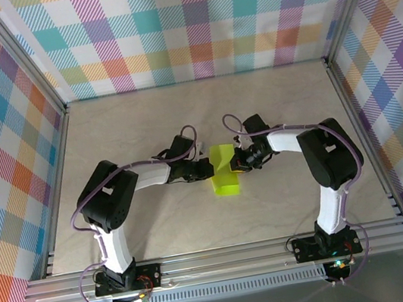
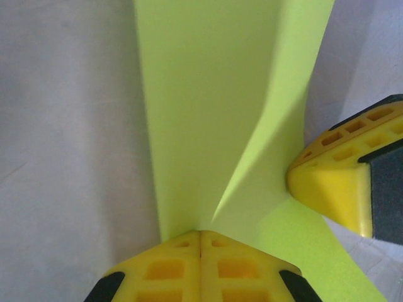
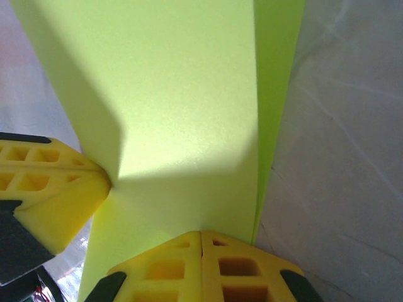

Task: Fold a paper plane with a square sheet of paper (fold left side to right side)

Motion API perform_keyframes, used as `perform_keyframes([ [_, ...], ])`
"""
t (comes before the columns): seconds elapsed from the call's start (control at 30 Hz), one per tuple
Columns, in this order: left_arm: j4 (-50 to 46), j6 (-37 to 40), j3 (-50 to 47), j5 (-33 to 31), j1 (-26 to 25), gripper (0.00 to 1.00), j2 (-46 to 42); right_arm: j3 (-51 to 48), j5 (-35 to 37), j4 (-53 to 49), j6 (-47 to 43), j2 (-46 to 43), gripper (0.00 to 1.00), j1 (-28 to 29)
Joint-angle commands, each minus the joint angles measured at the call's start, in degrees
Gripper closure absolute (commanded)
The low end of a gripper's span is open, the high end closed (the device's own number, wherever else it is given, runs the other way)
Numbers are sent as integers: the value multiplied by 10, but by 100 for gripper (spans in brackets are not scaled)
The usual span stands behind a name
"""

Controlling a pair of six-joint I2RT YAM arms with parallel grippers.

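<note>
The square sheet of paper point(image 1: 225, 169) is lime green and lies folded into a narrow strip at mid-table between my two grippers. My left gripper point(image 1: 204, 168) meets its left side, jaws shut. In the left wrist view the left gripper point(image 2: 201, 231) pinches the sheet point(image 2: 208, 113), and a raised crease runs up from its tips. My right gripper point(image 1: 242, 158) is shut at the strip's right side. In the right wrist view the right gripper point(image 3: 201, 233) rests its tips on the sheet point(image 3: 182, 107); I cannot tell whether a layer is caught between them. A second layer's edge point(image 3: 277, 94) shows alongside.
The beige tabletop point(image 1: 143, 122) is bordered by metal rails and checkered walls point(image 1: 181, 24). The right gripper's fingers point(image 2: 340, 189) touch the paper in the left wrist view. The left gripper's fingers point(image 3: 50, 189) touch it in the right wrist view.
</note>
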Motion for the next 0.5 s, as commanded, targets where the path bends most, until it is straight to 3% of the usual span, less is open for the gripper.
perform_keyframes([
  [0.0,-49,13,-24,-19,23,99,-24,-16,98,-61,-16,36,100,-3],
  [0.23,-35,22,-10,12,7,100,-69,-17,83,-48,-13,31,100,-3],
  [0.47,-39,21,39,9,-32,100,-20,-19,81,-47,-13,30,100,-2],
])
